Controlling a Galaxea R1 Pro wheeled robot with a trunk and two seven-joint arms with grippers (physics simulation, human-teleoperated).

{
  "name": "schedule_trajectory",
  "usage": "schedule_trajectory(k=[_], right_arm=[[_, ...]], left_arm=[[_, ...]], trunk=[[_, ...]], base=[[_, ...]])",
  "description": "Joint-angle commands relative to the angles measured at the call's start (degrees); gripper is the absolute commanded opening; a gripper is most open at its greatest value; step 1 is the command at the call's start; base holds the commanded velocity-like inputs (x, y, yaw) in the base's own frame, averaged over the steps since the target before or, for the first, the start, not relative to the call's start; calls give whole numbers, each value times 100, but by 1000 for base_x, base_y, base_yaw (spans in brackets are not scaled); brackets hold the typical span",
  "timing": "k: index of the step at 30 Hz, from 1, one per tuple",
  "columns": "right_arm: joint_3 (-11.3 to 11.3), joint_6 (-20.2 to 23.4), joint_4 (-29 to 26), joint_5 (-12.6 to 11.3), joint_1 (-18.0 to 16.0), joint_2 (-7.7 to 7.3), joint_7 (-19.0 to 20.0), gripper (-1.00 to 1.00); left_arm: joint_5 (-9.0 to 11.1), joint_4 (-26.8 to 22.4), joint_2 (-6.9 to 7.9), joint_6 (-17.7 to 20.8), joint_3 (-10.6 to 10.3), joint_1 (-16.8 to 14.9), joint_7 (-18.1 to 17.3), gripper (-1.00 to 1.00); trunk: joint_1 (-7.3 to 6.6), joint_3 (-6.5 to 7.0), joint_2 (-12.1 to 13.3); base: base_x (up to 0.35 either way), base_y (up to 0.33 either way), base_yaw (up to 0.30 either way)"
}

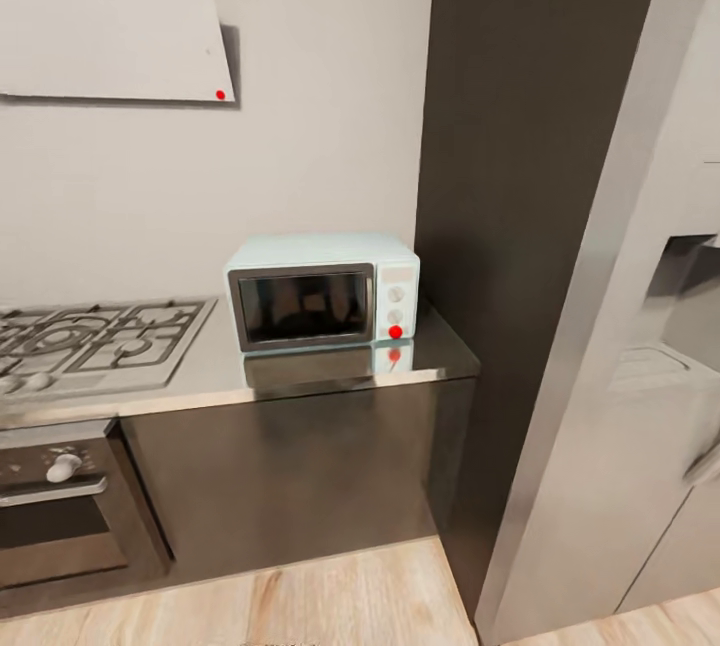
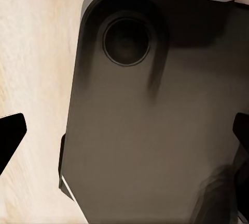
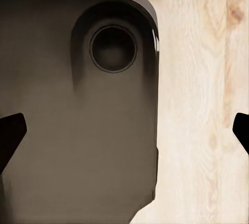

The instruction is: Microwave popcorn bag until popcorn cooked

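The pale mint-blue microwave [image 1: 322, 291] stands on the reflective grey countertop [image 1: 420, 358] against the wall, its dark glass door shut and a red knob on its white panel. The popcorn bag and the popcorn are out of view. In the left wrist view my left gripper [image 2: 124, 135] hangs open over the robot's dark base [image 2: 150, 130], its dark fingertips [image 2: 10, 135] far apart and nothing between them. My right gripper [image 3: 124, 133] is open too, above the base [image 3: 67, 130] and the wood floor.
A grey gas hob [image 1: 95, 336] lies left of the microwave, with a dark oven [image 1: 60, 506] below it and a white hood [image 1: 110, 31] above. A tall dark cabinet [image 1: 520, 176] and a grey fridge [image 1: 620, 426] stand at the right. Light wood floor [image 1: 350, 596] runs in front.
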Motion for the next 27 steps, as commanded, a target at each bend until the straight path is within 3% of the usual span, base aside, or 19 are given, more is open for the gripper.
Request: schedule_trajectory(k=[1, 19, 27], right_arm=[[2, -19, 5, 3, -3, 2, -18, 100], [3, -19, 6, 7, -1, 2, -18, 100], [5, -26, 6, 48, -2, 0, -10, 100]], left_arm=[[31, -5, 0, -9, 1, 1, 1, 100], [31, -7, -2, -9, 1, 1, 1, 100], [31, -6, -8, -9, 1, 1, 1, 100]], trunk=[[0, -5, -3], [0, -5, -3], [0, -5, -3]], base=[[1, -1, 270], [0, 0, 270], [0, 0, 52]])
